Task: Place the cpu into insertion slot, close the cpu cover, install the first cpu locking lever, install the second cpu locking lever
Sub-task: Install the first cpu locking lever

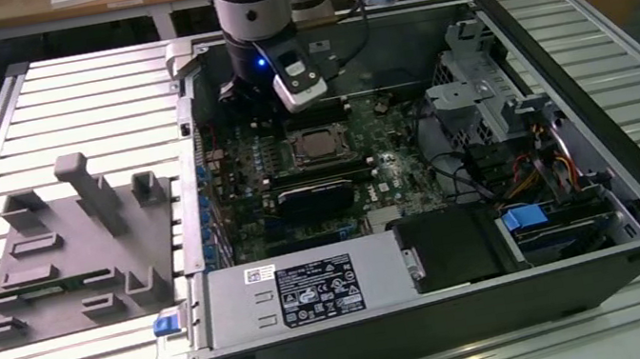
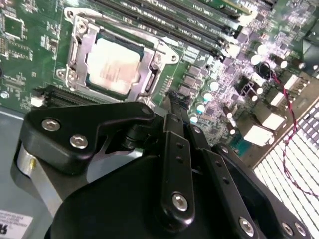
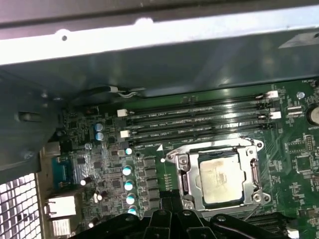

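Note:
The cpu (image 2: 112,64) (image 3: 219,177), a dull silver square chip, sits in the insertion slot (image 3: 195,172), whose dark rim just shows around it. The cpu cover (image 2: 77,47) (image 3: 180,172), a thin silver frame, lies flat over the chip's edges. Thin metal levers run along two sides of the cover; I cannot tell whether they are latched. My gripper (image 2: 175,97) (image 3: 168,206) hovers above the green board beside the socket, fingers together with nothing between them, not touching the cover. In the exterior view the socket (image 1: 317,144) lies just below the arm's wrist (image 1: 274,52).
Long black memory slots (image 3: 199,122) run along one side of the socket. A black heatsink block (image 1: 310,198) sits nearer the case front. The case walls (image 1: 555,36), cables and a drive cage (image 1: 479,87) crowd the exterior view's right. A grey fixture (image 1: 80,246) stands outside on the left.

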